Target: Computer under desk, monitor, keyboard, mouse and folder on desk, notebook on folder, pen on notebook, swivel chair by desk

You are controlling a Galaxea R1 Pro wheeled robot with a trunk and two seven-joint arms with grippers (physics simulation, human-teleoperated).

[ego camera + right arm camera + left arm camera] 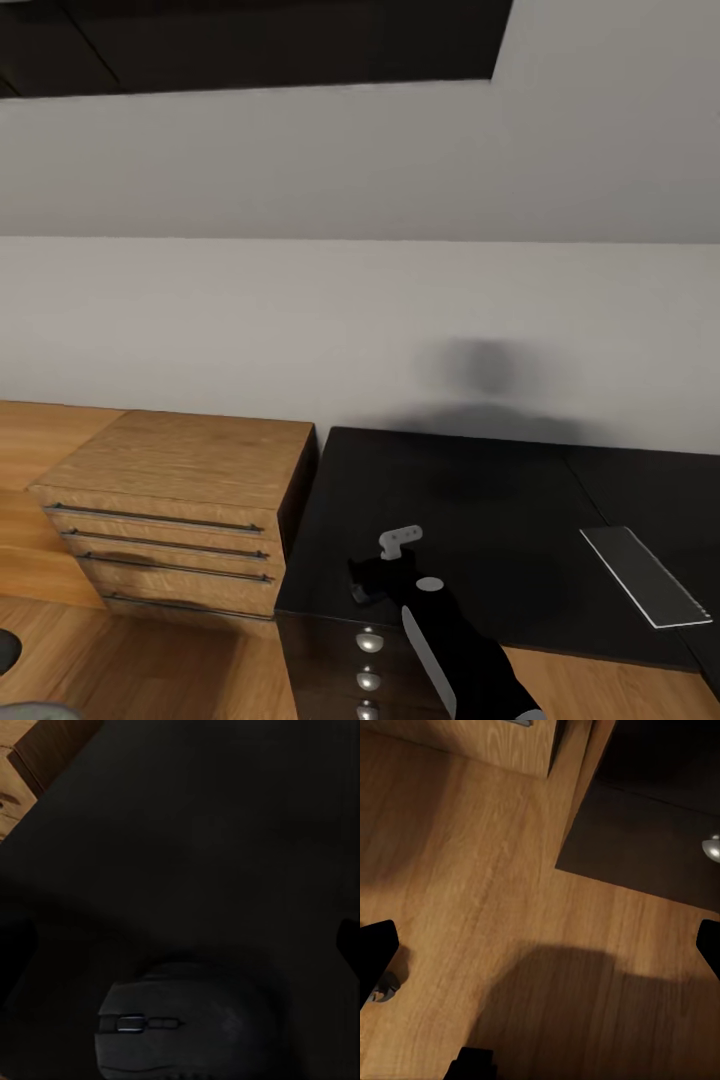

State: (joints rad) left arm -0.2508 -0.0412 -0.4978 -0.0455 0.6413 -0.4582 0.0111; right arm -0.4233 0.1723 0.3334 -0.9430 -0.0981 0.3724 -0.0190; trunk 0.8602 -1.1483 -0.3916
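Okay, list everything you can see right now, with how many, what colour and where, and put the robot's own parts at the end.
desk: one, black, against the pale wall, right of the dresser.
drawer knobs: three show, silver, on the desk's drawer front.
keyboard: one, it looks pale grey with glare, flat on the desk's right part.
mouse: one, dark grey, on the desk under the right gripper.
dresser: one, light wood with dark bar handles, left of the desk.
floor: light wood planks.
wall: pale grey, behind the furniture.
right gripper: one, black with a white part, over the desk's left end, above the mouse; open.
left gripper: black fingertips at the picture's edges, open, over bare floor.
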